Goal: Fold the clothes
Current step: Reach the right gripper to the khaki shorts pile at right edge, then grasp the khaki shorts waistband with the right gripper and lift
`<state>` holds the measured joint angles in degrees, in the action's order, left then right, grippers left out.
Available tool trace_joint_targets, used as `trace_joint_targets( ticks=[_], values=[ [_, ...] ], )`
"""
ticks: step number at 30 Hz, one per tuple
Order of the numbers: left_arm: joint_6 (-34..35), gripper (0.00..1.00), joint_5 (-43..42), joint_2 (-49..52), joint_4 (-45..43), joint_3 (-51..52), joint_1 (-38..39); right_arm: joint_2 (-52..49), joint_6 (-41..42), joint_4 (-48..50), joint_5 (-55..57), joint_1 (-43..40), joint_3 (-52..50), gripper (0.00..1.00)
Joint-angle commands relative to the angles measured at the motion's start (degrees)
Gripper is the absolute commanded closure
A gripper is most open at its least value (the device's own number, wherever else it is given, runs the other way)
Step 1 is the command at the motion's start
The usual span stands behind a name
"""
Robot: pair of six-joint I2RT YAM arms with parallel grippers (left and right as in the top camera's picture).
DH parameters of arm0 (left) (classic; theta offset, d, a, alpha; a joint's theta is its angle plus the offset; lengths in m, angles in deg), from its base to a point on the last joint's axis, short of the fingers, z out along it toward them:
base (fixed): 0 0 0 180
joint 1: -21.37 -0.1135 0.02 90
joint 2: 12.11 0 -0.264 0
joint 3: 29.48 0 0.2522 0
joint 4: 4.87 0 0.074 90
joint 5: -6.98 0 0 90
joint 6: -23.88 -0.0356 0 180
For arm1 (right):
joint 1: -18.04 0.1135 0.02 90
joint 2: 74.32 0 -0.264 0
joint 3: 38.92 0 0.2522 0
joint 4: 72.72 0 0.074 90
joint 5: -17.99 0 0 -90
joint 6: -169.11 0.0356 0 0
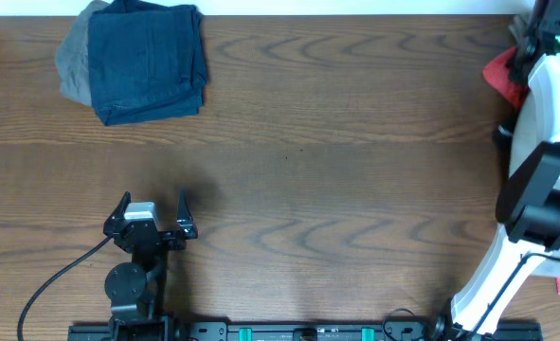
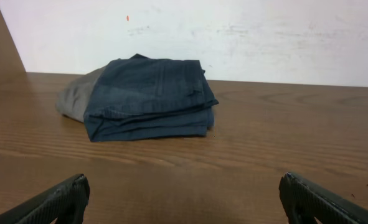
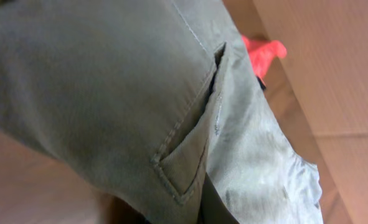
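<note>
Khaki-grey shorts (image 3: 109, 93) fill the right wrist view, apparently not yet folded; left gripper (image 1: 153, 210) gapes empty; right gripper (image 1: 529, 47) holds them.

No text, label, brand, number or sign can be read in any of the views. A few small pale marks are seen on the dark rail (image 1: 327, 332) along the near edge of the table (image 1: 355, 189), but they are too small to be made out.
</note>
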<state>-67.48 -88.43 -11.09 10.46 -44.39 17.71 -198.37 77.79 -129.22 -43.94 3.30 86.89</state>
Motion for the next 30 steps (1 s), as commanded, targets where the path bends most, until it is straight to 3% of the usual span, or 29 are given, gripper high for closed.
trace_joint_targets(
  ticks=[1,9,16,27,30],
  values=[
    [-0.3,0.02,-0.6,0.0,2.0,0.9,-0.3,6.1,1.6,0.2,-9.2,3.8,0.8,0.99],
    [-0.3,0.02,-0.6,0.0,2.0,0.9,-0.3,7.1,1.5,-0.9,-17.2,10.3,0.7,0.99],
    [-0.3,0.02,-0.6,0.0,2.0,0.9,-0.3,7.0,2.2,-1.0,-16.5,15.5,0.7,0.99],
    [-0.3,0.02,-0.6,0.0,2.0,0.9,-0.3,6.7,2.2,-0.4,-15.5,14.7,-1.9,0.99],
    [-0.3,0.02,-0.6,0.0,2.0,0.9,-0.3,6.7,2.2,0.8,-6.7,12.9,-3.1,0.99]
  ],
)
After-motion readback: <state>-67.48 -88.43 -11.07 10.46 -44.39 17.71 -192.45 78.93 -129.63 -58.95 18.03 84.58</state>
